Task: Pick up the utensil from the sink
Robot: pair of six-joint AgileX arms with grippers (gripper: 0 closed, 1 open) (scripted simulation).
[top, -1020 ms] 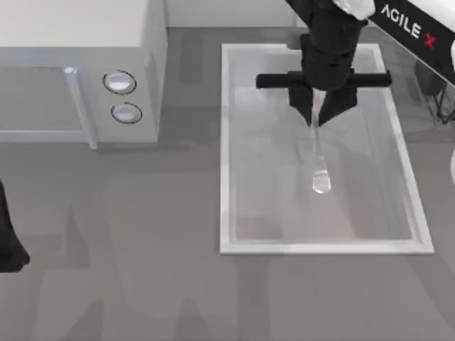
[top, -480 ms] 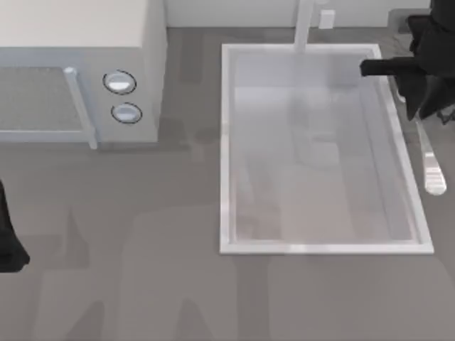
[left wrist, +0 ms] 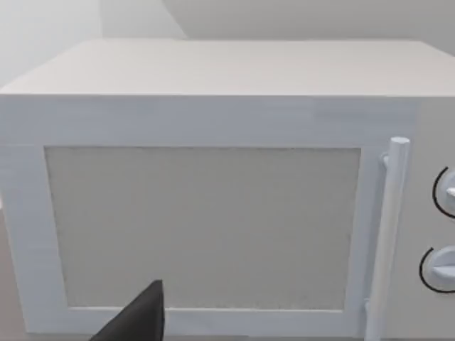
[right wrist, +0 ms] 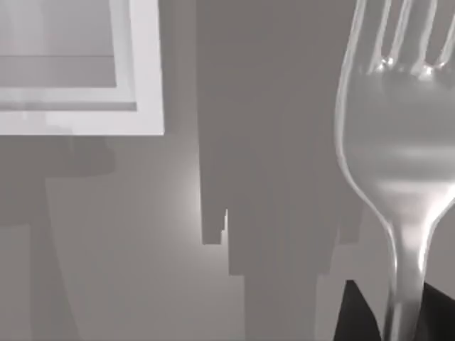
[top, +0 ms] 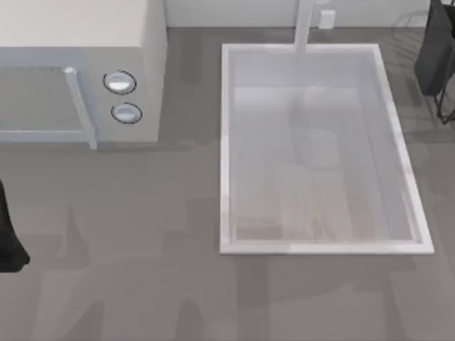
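The utensil [right wrist: 397, 135], a silvery fork, hangs close in the right wrist view, tines away from the wrist. Its thin handle runs down between the dark fingers [right wrist: 357, 316] of my right gripper [right wrist: 402, 320], which is shut on it. Below the fork lies grey counter, and a corner of the sink's white rim [right wrist: 146, 106] lies off to one side. In the top view the sink [top: 226, 142] holds nothing, and my right arm [top: 439, 50] is out of view past the right edge. My left gripper [left wrist: 138, 323] is parked facing the microwave.
A boxy white microwave [top: 78, 28] with two round knobs [top: 119, 82] and a bar handle [left wrist: 387, 234] fills the back left. A white faucet post [top: 306, 25] rises at the sink's far rim. Grey counter spreads in front of and left of the basin.
My right gripper lifted the fork out of the basin, carried it right over the rim, and has now moved out past the top view's right edge. The left arm has not moved.
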